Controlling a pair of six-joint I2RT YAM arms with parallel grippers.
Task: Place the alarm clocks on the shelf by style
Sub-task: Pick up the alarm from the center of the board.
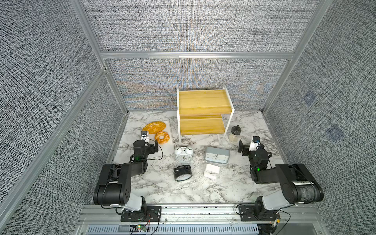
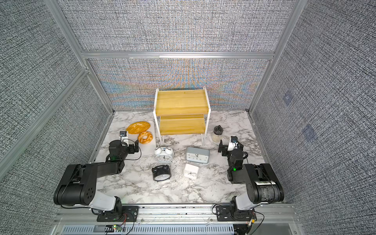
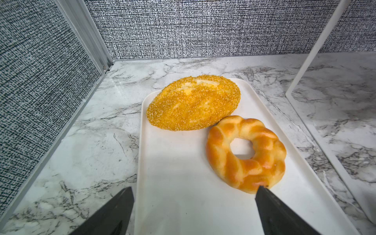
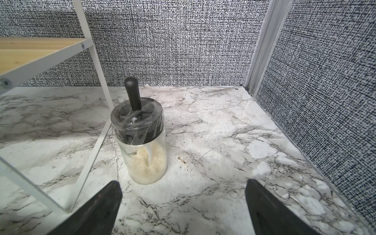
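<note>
Four alarm clocks stand on the marble table in both top views: a white twin-bell clock (image 1: 183, 155) (image 2: 164, 155), a black twin-bell clock (image 1: 182, 173) nearer the front, a grey rectangular clock (image 1: 216, 155), and a small white square clock (image 1: 212, 171). Behind them is the shelf (image 1: 203, 101) (image 2: 181, 101), both wooden boards bare. My left gripper (image 1: 155, 147) (image 3: 194, 188) hangs open over a tray, left of the clocks. My right gripper (image 1: 243, 148) (image 4: 183, 182) is open above bare marble, right of the clocks. Neither holds anything.
A white tray (image 1: 168, 150) (image 3: 183, 183) at the left holds an oval seeded bread (image 1: 154, 127) and a twisted ring bread (image 1: 162, 137). A glass jar (image 1: 234, 133) (image 4: 142, 140) with a black lid stands by the shelf's right leg. Fabric walls enclose three sides.
</note>
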